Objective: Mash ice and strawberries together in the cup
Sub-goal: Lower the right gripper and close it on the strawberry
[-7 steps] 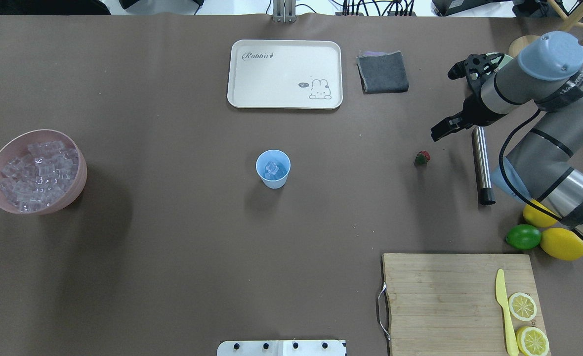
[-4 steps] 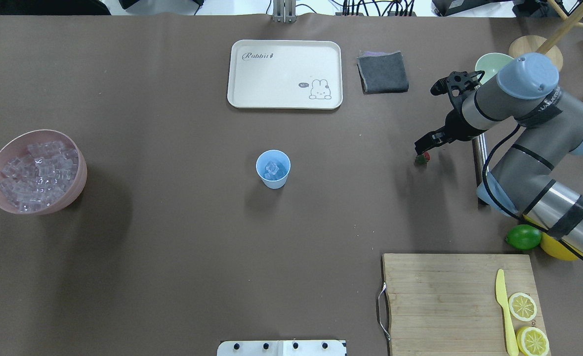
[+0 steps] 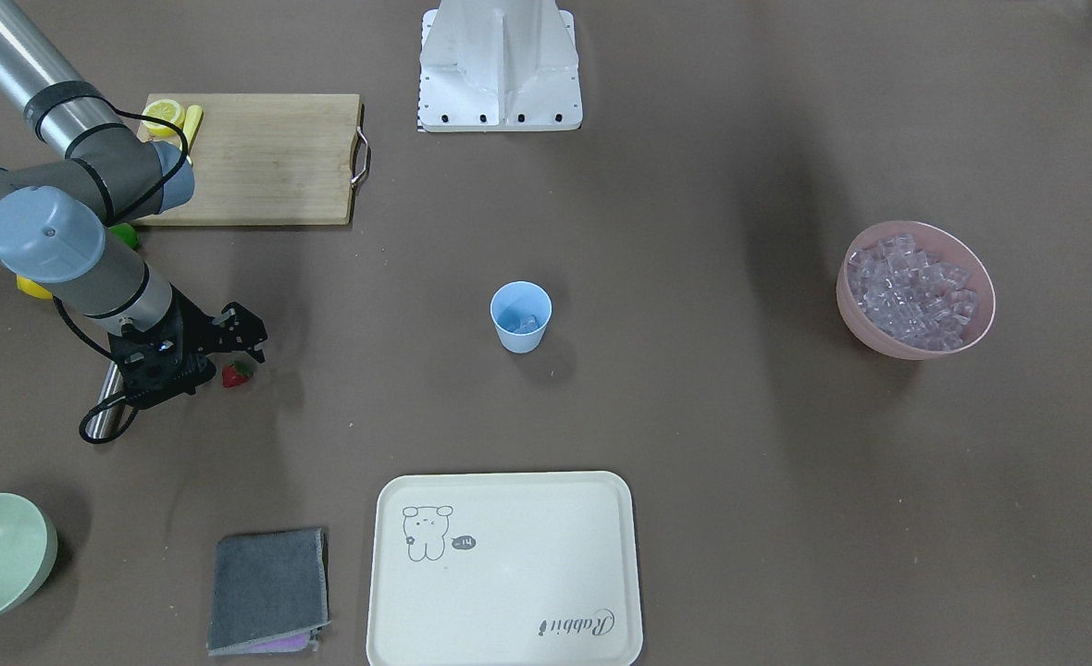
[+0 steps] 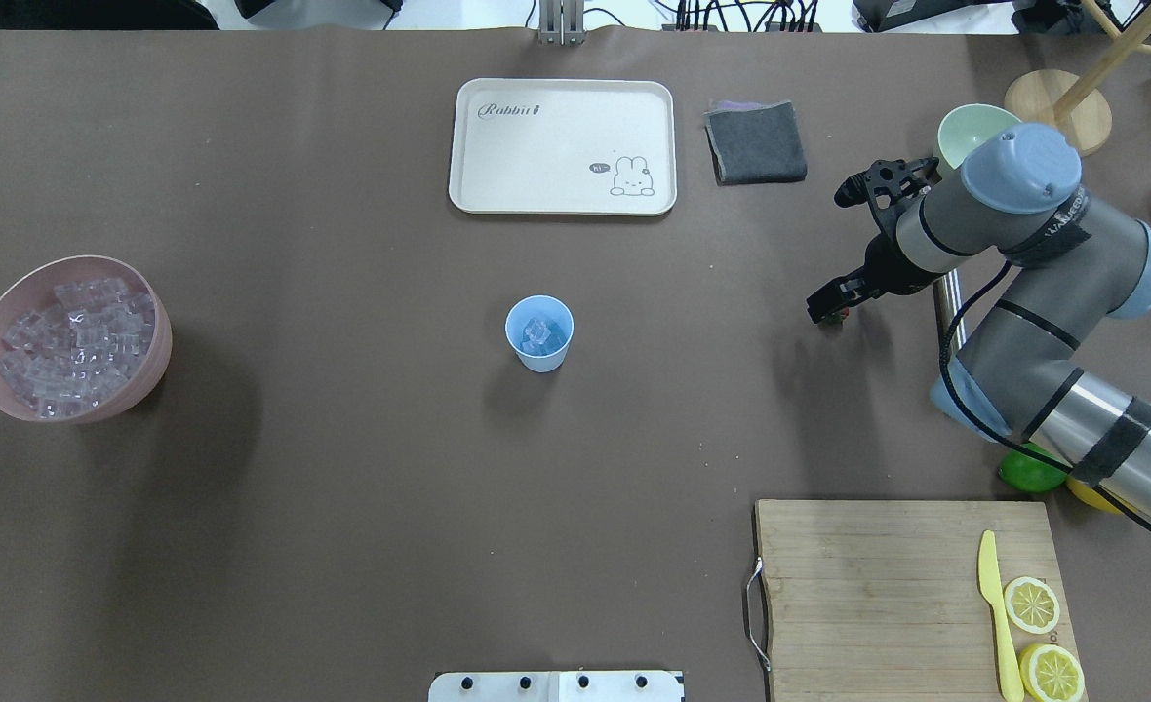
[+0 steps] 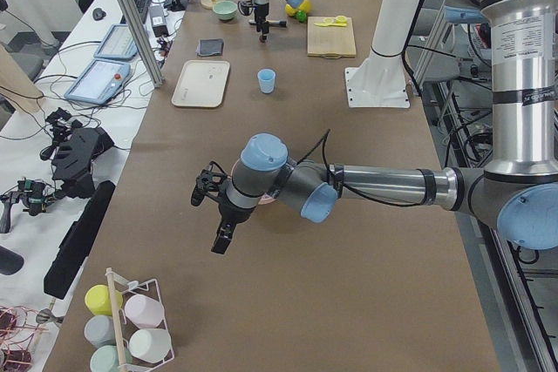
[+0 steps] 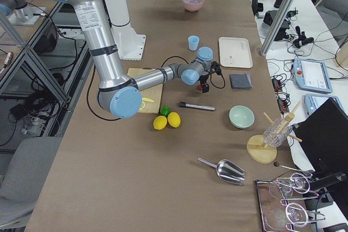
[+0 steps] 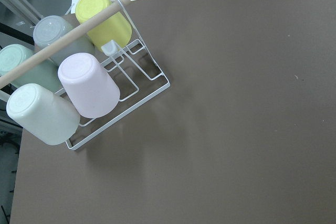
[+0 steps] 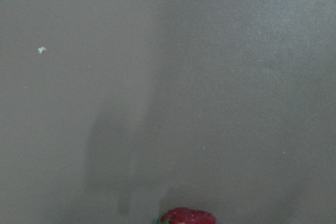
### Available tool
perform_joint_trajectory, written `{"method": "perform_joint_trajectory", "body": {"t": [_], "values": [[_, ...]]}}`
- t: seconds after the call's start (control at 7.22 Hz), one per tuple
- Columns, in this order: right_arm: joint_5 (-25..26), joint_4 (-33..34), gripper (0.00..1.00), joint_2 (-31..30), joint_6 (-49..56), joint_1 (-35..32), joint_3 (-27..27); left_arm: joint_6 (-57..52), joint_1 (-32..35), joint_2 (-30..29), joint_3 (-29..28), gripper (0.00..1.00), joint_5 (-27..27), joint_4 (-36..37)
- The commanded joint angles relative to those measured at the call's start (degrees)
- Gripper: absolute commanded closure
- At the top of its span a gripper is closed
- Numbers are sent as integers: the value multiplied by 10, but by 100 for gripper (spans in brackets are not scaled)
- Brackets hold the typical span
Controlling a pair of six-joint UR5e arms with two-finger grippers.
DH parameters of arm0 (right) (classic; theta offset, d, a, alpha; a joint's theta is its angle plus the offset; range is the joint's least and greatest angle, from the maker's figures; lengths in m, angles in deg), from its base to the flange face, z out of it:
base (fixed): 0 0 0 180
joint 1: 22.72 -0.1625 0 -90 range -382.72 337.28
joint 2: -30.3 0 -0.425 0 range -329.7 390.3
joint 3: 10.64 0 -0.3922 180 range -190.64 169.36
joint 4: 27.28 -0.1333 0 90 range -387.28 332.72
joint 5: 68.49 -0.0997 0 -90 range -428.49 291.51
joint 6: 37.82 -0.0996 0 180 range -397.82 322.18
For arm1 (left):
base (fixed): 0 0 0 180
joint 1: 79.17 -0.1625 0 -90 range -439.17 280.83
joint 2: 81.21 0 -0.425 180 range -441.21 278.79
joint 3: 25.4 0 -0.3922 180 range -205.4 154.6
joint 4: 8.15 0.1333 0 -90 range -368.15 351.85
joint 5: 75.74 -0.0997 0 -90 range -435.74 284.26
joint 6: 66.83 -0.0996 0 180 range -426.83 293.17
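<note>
- The brown table (image 4: 341, 507) is mostly bare around the cup (image 4: 539, 333). The cup stands upright mid-table with a few cubes of ice (image 4: 537, 334) in it. Many more cubes fill the pink bowl (image 4: 73, 336), well off to the robot's left.
- The strawberry (image 3: 237, 373) lies on the table on the robot's right, well apart from the cup. The right gripper (image 4: 819, 307) is low and right at it. Its jaws are wide apart and do not grip the fruit yet.
- In the right wrist view we see the berry only at the very bottom edge. If the jaws close off-centre, we expect the small rounded fruit to be nudged and to roll, perhaps toward the metal rod (image 6: 197, 106) lying nearby.
- A pinch on the leafy cap or the tapered tip could let it slip out on the way across.
- The cup looks light and its mouth is narrow. We think a low or off-centre release could hit the rim, bounce the berry out, or tip the cup and spill the ice.
- The left gripper (image 5: 221, 240) hangs over bare table near the cup rack (image 7: 79, 82), far from all this. We cannot tell its state.
</note>
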Motion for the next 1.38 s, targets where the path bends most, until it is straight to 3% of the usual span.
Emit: {"method": "perform_joint_trajectory", "body": {"t": [0.0,0.28,0.42,0.97,1.11,1.25], "values": [[1,1,25,1,-1,3,-3,0,0,0,2,2,1,0],[2,0,78,-3,-1,3,-1,0,1,1,4,2,1,0],[2,-1,100,-4,-1,3,1,1,1,0,4,2,1,0],[6,10,100,25,-22,-26,82,1,1,1,4,2,2,2],[9,24,100,70,-130,-5,87,1,1,2,4,2,2,4],[32,40,100,111,-170,28,88,1,3,2,3,2,1,4]]}}
